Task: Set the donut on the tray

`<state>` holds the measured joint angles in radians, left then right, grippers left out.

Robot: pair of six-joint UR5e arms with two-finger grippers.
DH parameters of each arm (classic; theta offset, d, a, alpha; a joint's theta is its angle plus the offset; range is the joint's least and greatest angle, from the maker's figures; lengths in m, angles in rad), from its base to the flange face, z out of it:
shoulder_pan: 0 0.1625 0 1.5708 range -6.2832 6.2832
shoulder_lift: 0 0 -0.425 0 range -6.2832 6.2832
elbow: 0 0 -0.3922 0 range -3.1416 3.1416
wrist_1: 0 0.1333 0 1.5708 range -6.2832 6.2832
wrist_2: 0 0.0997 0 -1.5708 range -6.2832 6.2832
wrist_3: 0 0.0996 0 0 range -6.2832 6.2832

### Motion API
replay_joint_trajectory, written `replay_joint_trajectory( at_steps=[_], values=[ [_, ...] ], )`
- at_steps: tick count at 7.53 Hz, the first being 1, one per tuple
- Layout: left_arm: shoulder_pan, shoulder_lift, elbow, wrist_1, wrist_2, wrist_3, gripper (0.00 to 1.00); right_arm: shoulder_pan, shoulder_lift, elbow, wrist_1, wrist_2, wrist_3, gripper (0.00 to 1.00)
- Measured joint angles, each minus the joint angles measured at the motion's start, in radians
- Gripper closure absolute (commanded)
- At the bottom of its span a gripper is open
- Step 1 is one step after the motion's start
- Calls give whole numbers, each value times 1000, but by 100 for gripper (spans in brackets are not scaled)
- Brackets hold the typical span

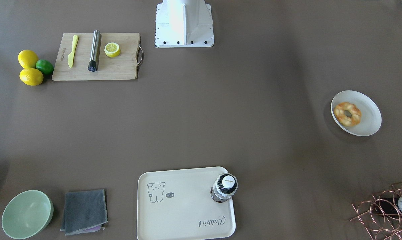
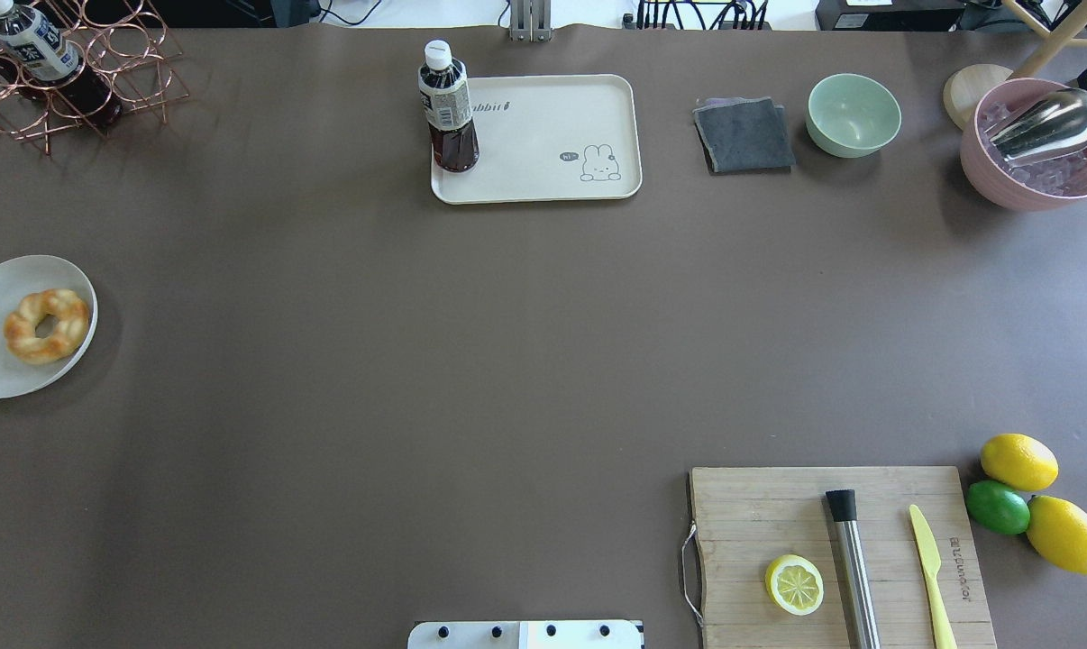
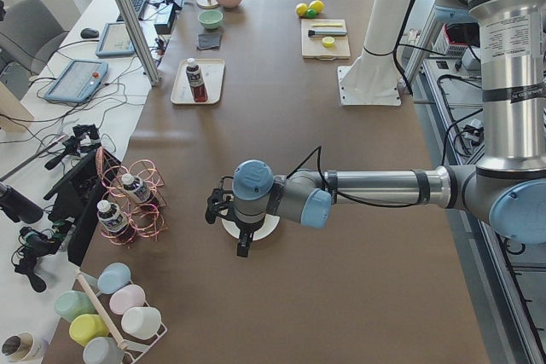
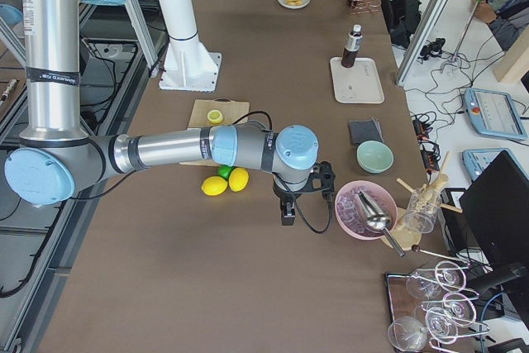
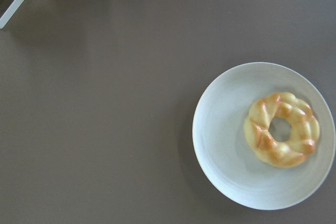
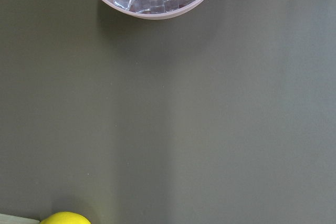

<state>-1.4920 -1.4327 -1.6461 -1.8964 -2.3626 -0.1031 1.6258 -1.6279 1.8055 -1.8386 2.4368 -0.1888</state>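
The donut [image 1: 347,114] is a braided golden ring lying on a round white plate [image 1: 369,116] at the table's left end; it also shows in the overhead view [image 2: 46,325] and the left wrist view [image 5: 282,136]. The cream rabbit tray [image 1: 184,213] lies at the far middle edge [image 2: 543,135] with a dark drink bottle [image 2: 449,108] standing on its corner. My left gripper [image 3: 244,246] hangs over the plate, seen only in the left side view; I cannot tell whether it is open. My right gripper [image 4: 288,212] hangs near a pink ice bowl [image 4: 364,208]; I cannot tell its state.
A wooden cutting board [image 2: 841,559] holds a lemon half, a metal muddler and a yellow knife; two lemons and a lime [image 2: 999,507] lie beside it. A grey cloth [image 2: 744,135] and a green bowl [image 2: 854,114] sit right of the tray. A copper bottle rack [image 2: 66,81] stands far left.
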Motion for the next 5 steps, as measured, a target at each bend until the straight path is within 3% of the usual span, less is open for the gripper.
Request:
replay_joint_trajectory(
  at_steps=[2, 5],
  values=[
    [77, -71, 173, -189, 11, -125, 4, -5, -7, 0, 1, 13, 0, 0],
    [182, -93, 277, -373, 69, -262, 8, -9, -9, -3, 1, 25, 2, 0]
  ],
)
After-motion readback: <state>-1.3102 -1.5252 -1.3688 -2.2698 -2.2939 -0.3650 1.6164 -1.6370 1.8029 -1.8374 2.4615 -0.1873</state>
